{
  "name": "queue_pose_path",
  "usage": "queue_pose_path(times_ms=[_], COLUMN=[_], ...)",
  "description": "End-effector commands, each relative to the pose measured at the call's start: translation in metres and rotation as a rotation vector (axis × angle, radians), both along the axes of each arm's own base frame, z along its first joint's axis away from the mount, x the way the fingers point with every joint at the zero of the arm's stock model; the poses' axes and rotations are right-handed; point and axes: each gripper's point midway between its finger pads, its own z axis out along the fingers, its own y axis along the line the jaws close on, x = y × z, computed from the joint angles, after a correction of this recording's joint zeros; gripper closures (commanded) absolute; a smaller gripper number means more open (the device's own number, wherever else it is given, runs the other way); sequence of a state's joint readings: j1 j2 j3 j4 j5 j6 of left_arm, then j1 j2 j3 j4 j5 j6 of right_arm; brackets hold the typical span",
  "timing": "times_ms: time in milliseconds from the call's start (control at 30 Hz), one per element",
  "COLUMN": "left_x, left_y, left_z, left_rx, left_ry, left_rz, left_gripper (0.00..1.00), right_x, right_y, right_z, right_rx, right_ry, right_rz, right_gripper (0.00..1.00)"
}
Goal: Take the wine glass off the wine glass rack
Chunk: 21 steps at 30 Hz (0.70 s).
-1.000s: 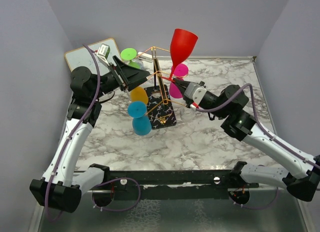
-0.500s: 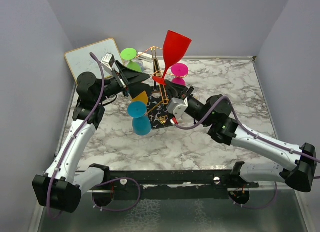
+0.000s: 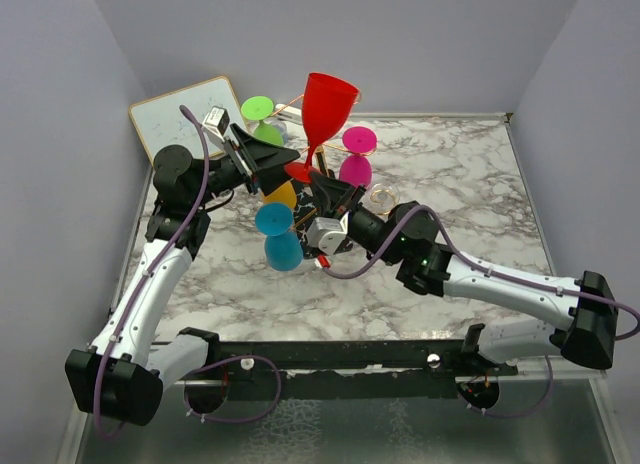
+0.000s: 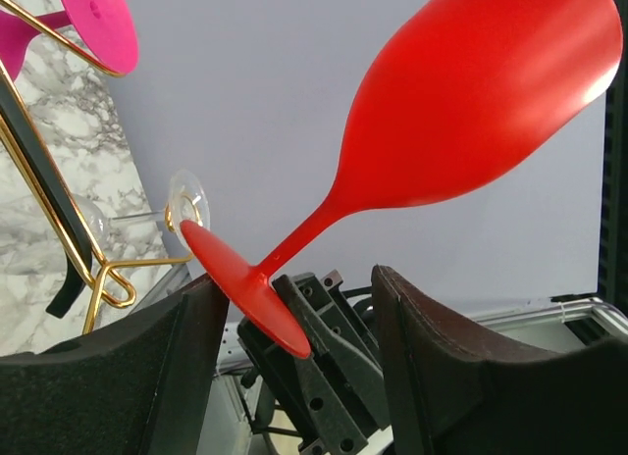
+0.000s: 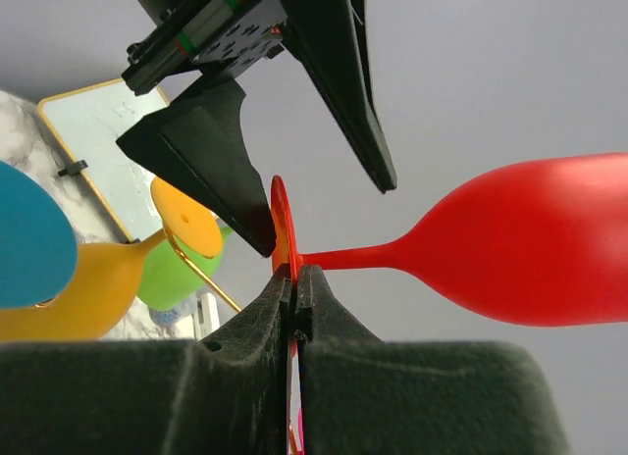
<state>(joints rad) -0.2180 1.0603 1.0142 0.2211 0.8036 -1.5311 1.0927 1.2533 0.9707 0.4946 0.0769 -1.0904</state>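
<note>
Six glasses in all. One red glass [image 3: 326, 106] is the one being handled. It stands bowl up and tilted, above the middle of the rack [image 4: 102, 271] in the top view. In the left wrist view it looks apart from the gold wire.

Right gripper [image 5: 294, 283]: fingers pressed together on the edge of the red foot disc, stem pointing away from it.

Left gripper [image 4: 294, 278]: fingers apart, one on each side of the red foot. One tip sits right at the disc, can't tell if it touches.

Four coloured glasses are around the rack:
- one green [image 3: 258, 109]
- one pink [image 3: 358, 142]
- one orange [image 3: 281, 195]
- one blue [image 3: 280, 246]

One clear glass [image 3: 381, 196] is just beside the pink one, can't tell whether it hangs or lies on the table [image 3: 460, 174].

One rack, base mostly hidden by the right arm. One whiteboard [image 3: 180, 109] leans at the far left corner, behind the left arm. Two arms, both reaching in to the rack.
</note>
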Motion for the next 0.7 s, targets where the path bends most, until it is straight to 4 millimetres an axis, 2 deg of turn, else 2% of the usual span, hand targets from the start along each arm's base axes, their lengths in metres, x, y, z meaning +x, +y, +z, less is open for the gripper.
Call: queue_pose_path(times_ms=[0, 200, 367, 433, 600, 667], left_x=[-0.006, -0.006, -0.005, -0.004, -0.004, -0.004], left_y=[0.0, 0.0, 0.0, 0.0, 0.001, 0.002], left_z=[0.001, -0.001, -0.007, -0.008, -0.006, -0.002], left_rx=[0.001, 0.007, 0.007, 0.005, -0.006, -0.006], left_ry=[-0.026, -0.042, -0.032, -0.034, -0.062, -0.094], left_rz=[-0.018, -0.015, -0.017, -0.015, -0.005, 0.009], left_gripper=[0.46, 0.68, 1.0, 1.0, 1.0, 1.0], right_x=[-0.004, -0.007, -0.01, -0.01, -0.013, -0.017], right_y=[0.0, 0.0, -0.007, -0.01, -0.028, -0.039], right_z=[0.015, 0.011, 0.012, 0.012, 0.016, 0.018], right_rx=[0.036, 0.038, 0.053, 0.06, 0.119, 0.149], right_ry=[-0.068, -0.077, -0.069, -0.059, -0.001, 0.035], right_rz=[-0.028, -0.035, -0.045, -0.051, -0.066, -0.065], right_gripper=[0.99, 0.97, 0.93, 0.88, 0.63, 0.58])
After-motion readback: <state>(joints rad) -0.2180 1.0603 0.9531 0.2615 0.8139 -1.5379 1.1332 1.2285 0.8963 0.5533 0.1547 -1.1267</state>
